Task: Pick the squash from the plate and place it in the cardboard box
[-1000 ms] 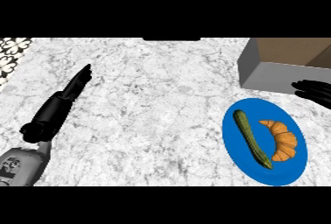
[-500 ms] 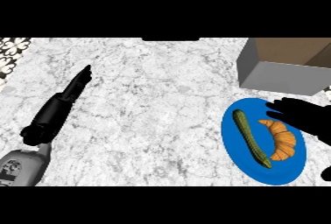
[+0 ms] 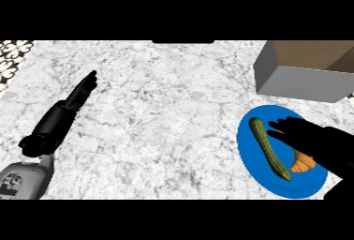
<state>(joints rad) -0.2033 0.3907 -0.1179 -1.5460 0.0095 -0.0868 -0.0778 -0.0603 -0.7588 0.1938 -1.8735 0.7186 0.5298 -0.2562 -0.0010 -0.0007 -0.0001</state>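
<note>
We saw the left hand [image 3: 61, 116] resting straight-fingered on the marble counter [image 3: 173, 117], the squash [image 3: 269, 147] lying on the blue plate [image 3: 276, 185] just left of the right hand's [image 3: 311, 140] spread, empty fingers [image 3: 280, 125], which covered a croissant [image 3: 303, 165], the cardboard box [image 3: 304, 70] beyond them.

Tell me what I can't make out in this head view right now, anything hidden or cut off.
- Croissant: mostly hidden under the right robot hand; only an orange end shows.
- Blue plate: its right part is covered by that hand and forearm.
- Whether the right robot hand touches the squash: cannot tell; its fingers lie beside it.
- Cardboard box: its top and right side are cut off by the picture's edges.
- Left robot hand: seen edge-on on the counter.
</note>
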